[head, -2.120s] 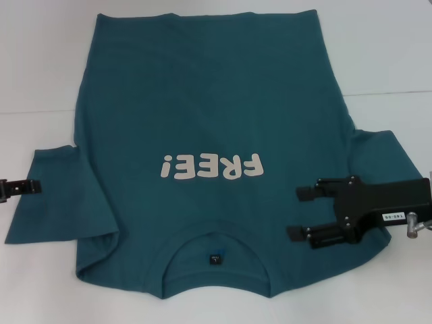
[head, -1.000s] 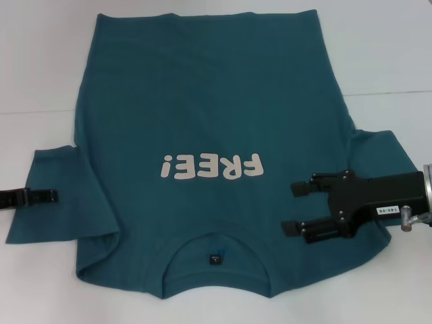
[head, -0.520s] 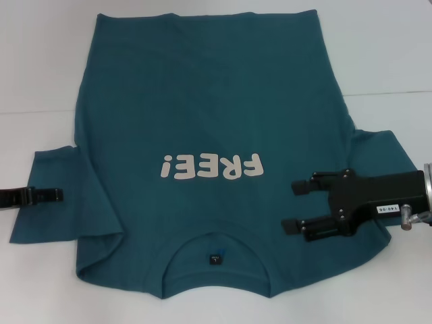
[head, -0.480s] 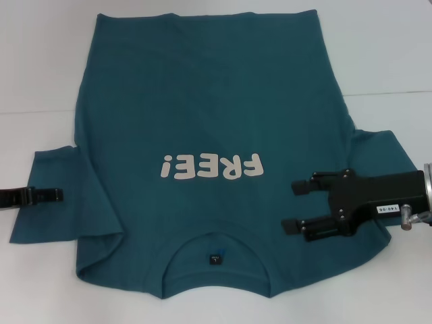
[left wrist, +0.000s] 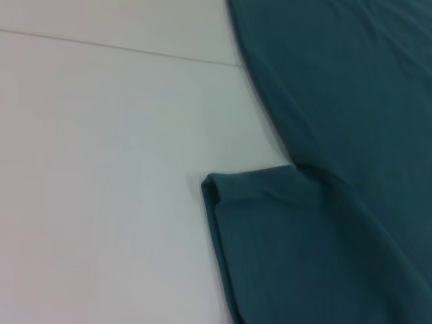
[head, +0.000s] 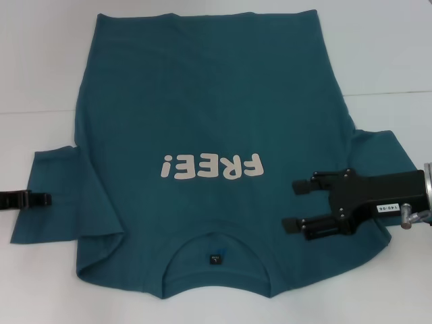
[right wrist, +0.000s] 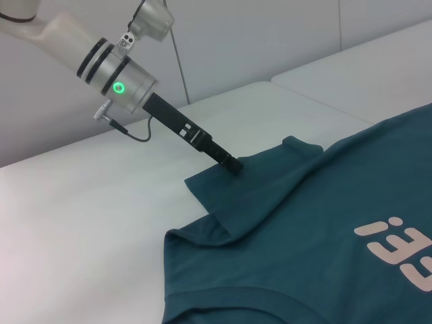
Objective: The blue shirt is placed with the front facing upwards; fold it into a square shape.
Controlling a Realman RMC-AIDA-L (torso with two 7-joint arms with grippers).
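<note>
- Blue shirt (head: 202, 135): dark teal tee, flat on white table (head: 40, 67), front up, cream "FREE!" print, collar w/ small dark tag nearest robot.
- Left gripper (head: 46, 198): at left sleeve's outer edge; fingers open or closed, can't tell.
- Right gripper (head: 294, 206): over right shoulder/sleeve, fingers apart, holding nothing.

White table (head: 40, 61) with a thin seam; pale plain wall (right wrist: 256, 40) behind.
</note>
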